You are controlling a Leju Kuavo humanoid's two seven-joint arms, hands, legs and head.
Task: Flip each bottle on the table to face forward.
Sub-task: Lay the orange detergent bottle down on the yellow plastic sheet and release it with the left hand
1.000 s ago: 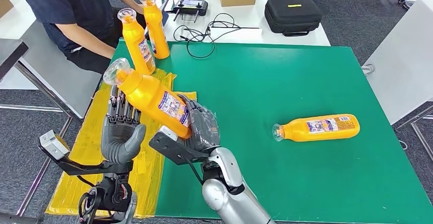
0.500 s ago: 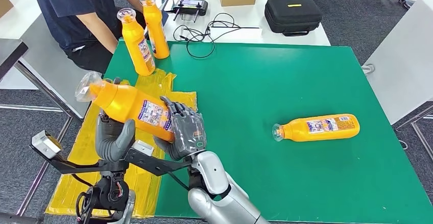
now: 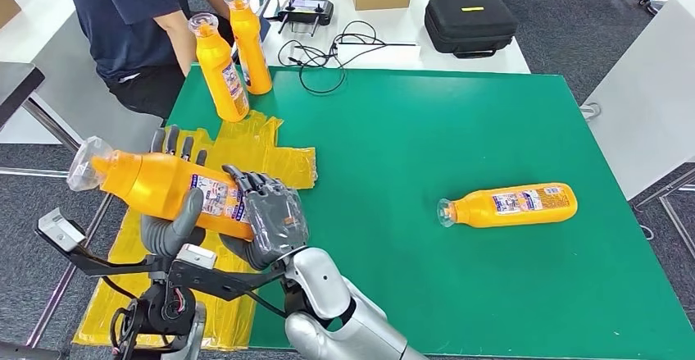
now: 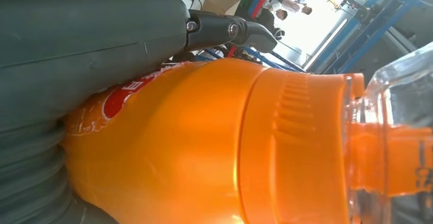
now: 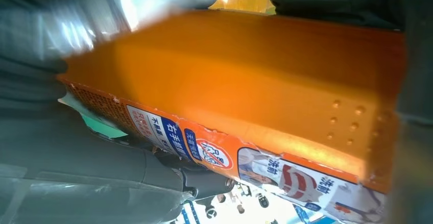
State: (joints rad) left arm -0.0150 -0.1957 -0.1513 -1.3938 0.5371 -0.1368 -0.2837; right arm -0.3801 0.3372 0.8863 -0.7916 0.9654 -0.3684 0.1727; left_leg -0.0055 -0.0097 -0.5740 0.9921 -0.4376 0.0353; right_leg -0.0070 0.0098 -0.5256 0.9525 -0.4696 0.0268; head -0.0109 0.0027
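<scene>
Right between both hands, the held bottle (image 3: pixel 164 188) lies nearly sideways, clear cap past the left hand (image 3: pixel 168 216), which cups it from underneath, while the right hand (image 3: pixel 270 221) wraps its base end. Well off to the right hand's side, another bottle (image 3: pixel 508 205) lies flat on the green counter (image 3: pixel 426 130). Beyond the hands, two upright bottles (image 3: pixel 233 52) stand by a person (image 3: pixel 131 24).

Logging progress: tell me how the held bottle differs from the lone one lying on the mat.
The held bottle is off the table, gripped by the left hand and right hand; the lying bottle rests untouched on the green mat. The held one's cap points left and tilts up; the lying one lies flat. Both are orange, labelled, clear-capped.
</scene>
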